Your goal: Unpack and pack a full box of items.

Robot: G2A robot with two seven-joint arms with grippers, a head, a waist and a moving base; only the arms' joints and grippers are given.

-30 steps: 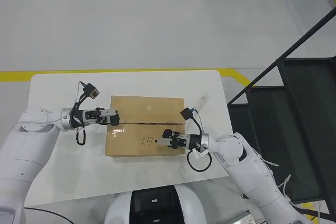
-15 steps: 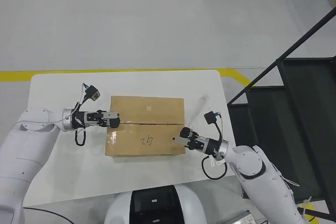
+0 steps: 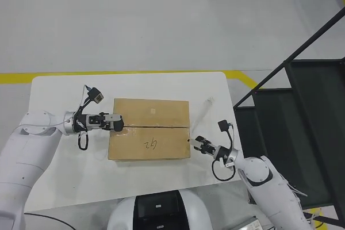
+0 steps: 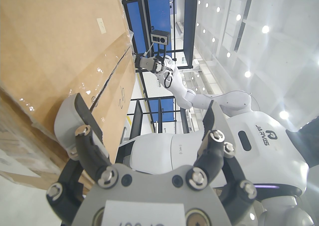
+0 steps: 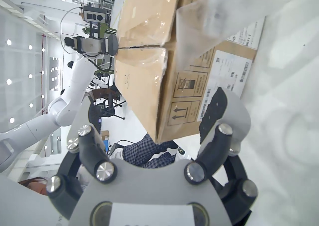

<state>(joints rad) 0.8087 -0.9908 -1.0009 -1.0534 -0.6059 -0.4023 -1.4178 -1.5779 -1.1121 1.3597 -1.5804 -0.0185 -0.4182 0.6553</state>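
right gripper (image 3: pixel 194 141): backs off the box (image 3: pixel 149 129) top, now just past its end; jaws apart, empty
left gripper (image 3: pixel 116 122): unmoved at the seam (image 3: pixel 152 126); jaws apart, one finger on the top
box: closed, between both jaws
meaning: seam looks cut, so opening is probably next

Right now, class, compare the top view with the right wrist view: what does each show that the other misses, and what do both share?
Top view: the whole white table and the black stairs. Right wrist view: printed labels on the end of the cardboard box. Both: that box and the left gripper at its top seam.
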